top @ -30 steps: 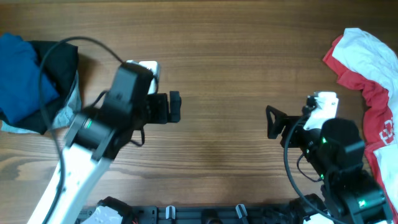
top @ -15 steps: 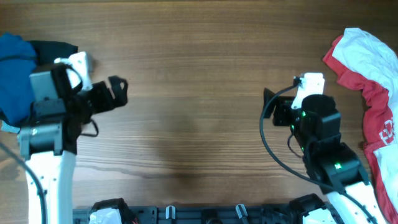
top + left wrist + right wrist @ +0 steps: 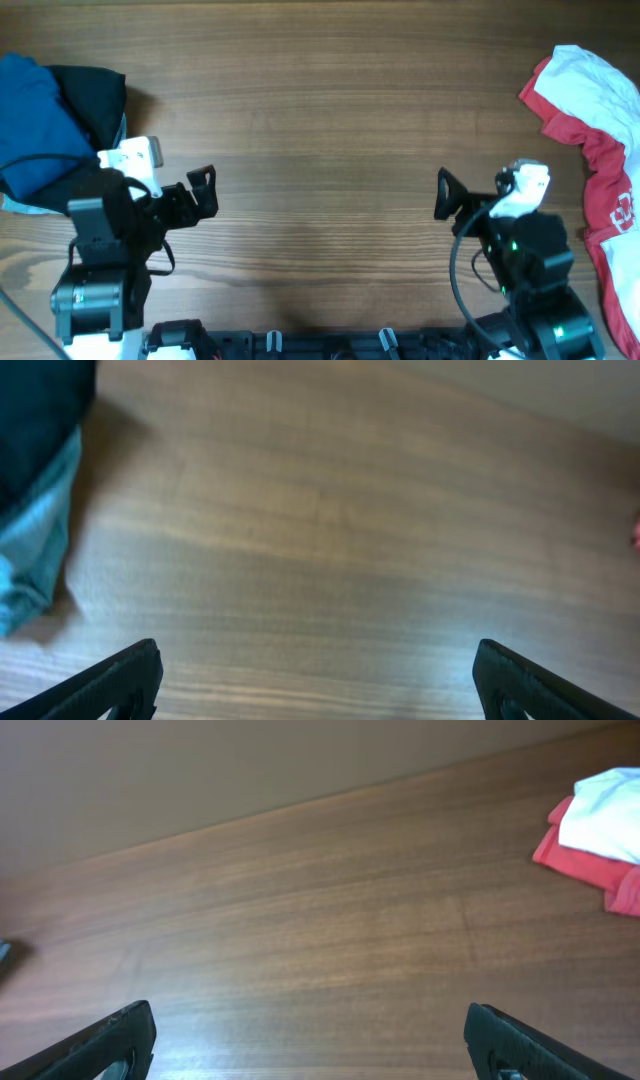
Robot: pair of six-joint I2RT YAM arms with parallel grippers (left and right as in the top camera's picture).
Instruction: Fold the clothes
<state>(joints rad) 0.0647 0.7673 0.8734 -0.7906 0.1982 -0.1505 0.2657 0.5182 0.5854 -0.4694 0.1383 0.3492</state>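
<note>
The clothes, a deep-blue shirt (image 3: pixel 30 125), lie bunched at the table's far left on top of a black garment (image 3: pixel 95 90). My left gripper (image 3: pixel 207 191) hovers over bare wood to the right of that pile, open and holding nothing. In the left wrist view its fingers (image 3: pixel 120 680) stand wide apart, with dark cloth (image 3: pixel 40 420) and pale-blue fabric (image 3: pixel 35 550) at the left edge. My right gripper (image 3: pixel 443 195) is open and empty over bare wood, facing the table's middle. Its fingers (image 3: pixel 520 1045) are spread wide in the right wrist view.
A red-and-white top (image 3: pixel 590 110) lies crumpled along the right edge of the wooden table (image 3: pixel 330 120) and shows in the right wrist view as the red-and-white top (image 3: pixel 600 820). A black rail (image 3: pixel 330 345) runs along the front edge.
My left arm has swung back from the table's middle toward the left pile, then drawn nearer the front edge. The right arm has pulled back slightly. Both grippers stayed open.
</note>
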